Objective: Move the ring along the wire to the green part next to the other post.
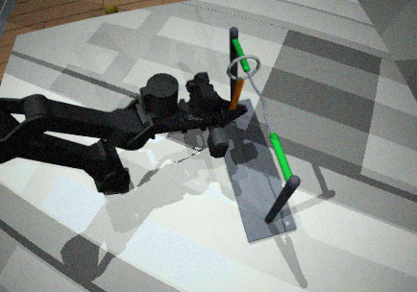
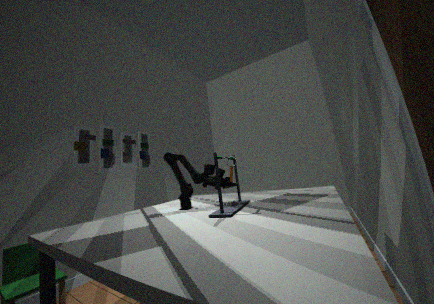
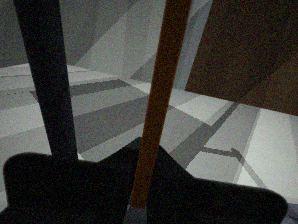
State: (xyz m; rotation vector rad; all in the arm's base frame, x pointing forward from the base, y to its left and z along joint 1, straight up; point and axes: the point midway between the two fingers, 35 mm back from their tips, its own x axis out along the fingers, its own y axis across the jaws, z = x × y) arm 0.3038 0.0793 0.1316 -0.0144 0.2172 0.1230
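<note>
The grey ring appears to be around the lower end of the far green part, near the far post. Its exact gap to the wire is too small to tell. The orange handle hangs down from the ring. My gripper is shut on the handle's lower end, beside the far post and below the wire. The thin grey wire curves from there to the near green part, which joins the near post.
Both posts stand on a dark base plate. My arm reaches in from the left in the top view, with its wrist over the plate's left edge. The table carries striped shadows.
</note>
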